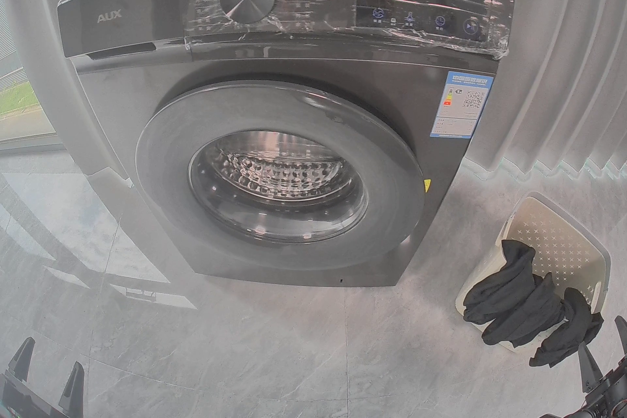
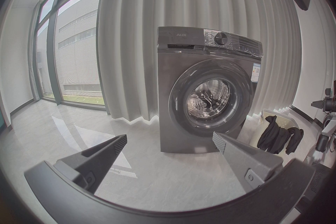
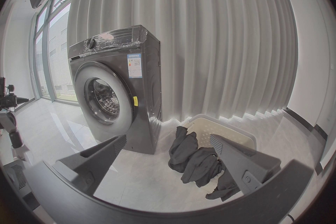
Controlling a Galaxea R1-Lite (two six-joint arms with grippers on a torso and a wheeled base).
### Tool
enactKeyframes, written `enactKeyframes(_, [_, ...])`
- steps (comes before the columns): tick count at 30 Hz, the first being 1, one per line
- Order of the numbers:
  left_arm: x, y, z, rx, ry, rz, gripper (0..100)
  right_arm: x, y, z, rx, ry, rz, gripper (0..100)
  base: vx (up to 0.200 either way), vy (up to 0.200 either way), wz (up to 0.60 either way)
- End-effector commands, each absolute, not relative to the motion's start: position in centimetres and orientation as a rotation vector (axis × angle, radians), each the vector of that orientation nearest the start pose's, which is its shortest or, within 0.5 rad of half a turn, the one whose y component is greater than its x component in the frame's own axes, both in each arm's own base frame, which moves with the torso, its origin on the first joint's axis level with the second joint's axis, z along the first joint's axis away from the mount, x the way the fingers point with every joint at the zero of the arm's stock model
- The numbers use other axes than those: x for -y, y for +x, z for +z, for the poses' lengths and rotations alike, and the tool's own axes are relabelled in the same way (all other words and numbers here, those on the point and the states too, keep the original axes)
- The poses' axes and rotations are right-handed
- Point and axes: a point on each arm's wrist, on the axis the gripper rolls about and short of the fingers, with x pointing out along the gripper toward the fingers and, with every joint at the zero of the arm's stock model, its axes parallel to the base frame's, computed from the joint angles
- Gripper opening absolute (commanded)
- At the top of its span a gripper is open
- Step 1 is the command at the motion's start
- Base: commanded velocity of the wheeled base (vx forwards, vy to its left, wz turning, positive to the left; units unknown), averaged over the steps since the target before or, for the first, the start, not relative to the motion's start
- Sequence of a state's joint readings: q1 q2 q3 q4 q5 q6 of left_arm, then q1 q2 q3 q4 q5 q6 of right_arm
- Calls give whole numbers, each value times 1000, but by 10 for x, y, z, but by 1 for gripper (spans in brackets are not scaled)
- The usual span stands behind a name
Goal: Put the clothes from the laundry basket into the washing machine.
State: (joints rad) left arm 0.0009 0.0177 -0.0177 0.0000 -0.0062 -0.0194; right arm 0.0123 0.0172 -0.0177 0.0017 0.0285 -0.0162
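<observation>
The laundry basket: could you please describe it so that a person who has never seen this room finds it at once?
Find the big grey washing machine before the white curtain. On the floor to its right, as the robot faces it, sits the laundry basket. It is the only pale cream, perforated container, with black clothes spilling over its rim.

One dark grey front-loading washing machine (image 1: 281, 106), one cream perforated plastic laundry basket (image 1: 563, 243), seemingly three black garments (image 1: 522, 305), their count unclear.
</observation>
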Motion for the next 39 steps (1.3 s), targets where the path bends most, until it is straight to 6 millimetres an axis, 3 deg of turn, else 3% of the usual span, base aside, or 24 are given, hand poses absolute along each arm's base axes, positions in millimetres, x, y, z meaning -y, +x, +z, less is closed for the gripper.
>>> enactKeyframes(1, [0,-23,76,-2,-18,-5,100,0,-21,76,-20,-17,42,100,0,200,0])
enactKeyframes(13, [0,-23,76,-2,-18,-5,100,0,-21,76,-20,-15,43,100,0,200,0])
enactKeyframes(17, [0,-23,76,-3,-20,-5,100,0,-21,76,-20,-15,43,100,0,0,0])
enactKeyframes(23, [0,-23,76,-2,-20,-5,100,0,-21,76,-18,-15,43,100,0,0,-600])
enactKeyframes(39, [0,-23,76,-2,-20,-5,100,0,-21,76,-20,-15,42,100,0,0,0])
